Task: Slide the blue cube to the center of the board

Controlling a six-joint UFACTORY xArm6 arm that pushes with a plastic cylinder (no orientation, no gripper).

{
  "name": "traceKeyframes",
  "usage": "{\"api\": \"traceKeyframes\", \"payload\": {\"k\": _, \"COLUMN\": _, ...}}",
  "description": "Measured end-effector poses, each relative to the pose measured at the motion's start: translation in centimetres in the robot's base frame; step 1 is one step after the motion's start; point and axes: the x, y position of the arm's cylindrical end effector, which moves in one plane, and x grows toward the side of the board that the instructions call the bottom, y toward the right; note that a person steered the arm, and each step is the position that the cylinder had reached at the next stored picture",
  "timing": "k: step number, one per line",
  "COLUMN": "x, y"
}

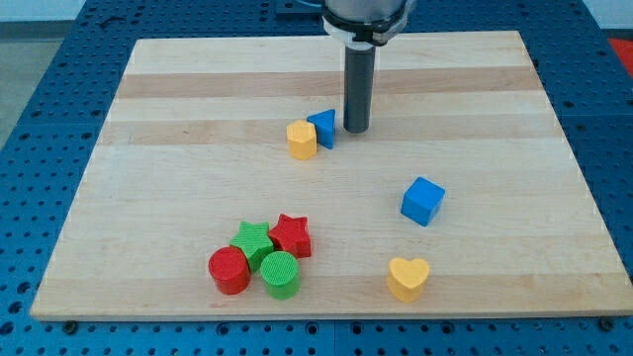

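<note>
Pale wooden desk [198, 99] on blue perforated base. Blue cube [423, 201] at view's right of centre, sitting apart, turned corner-on, top face lighter than its sides. My tip [356, 131] toward view's top, just right of blue wedge-like block [322, 129] touching yellow block [302, 139]. No pincer: plain rod, well apart from cube. Yellow heart [407, 278] below cube.
</note>
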Motion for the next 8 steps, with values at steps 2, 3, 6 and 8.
{"api": "traceKeyframes", "payload": {"k": 2, "x": -0.5, "y": -3.8}}
{"api": "traceKeyframes", "payload": {"k": 3, "x": -0.5, "y": -2.4}}
{"api": "traceKeyframes", "payload": {"k": 6, "x": 5.6, "y": 15.4}}
{"api": "traceKeyframes", "payload": {"k": 8, "x": 13.9, "y": 15.6}}
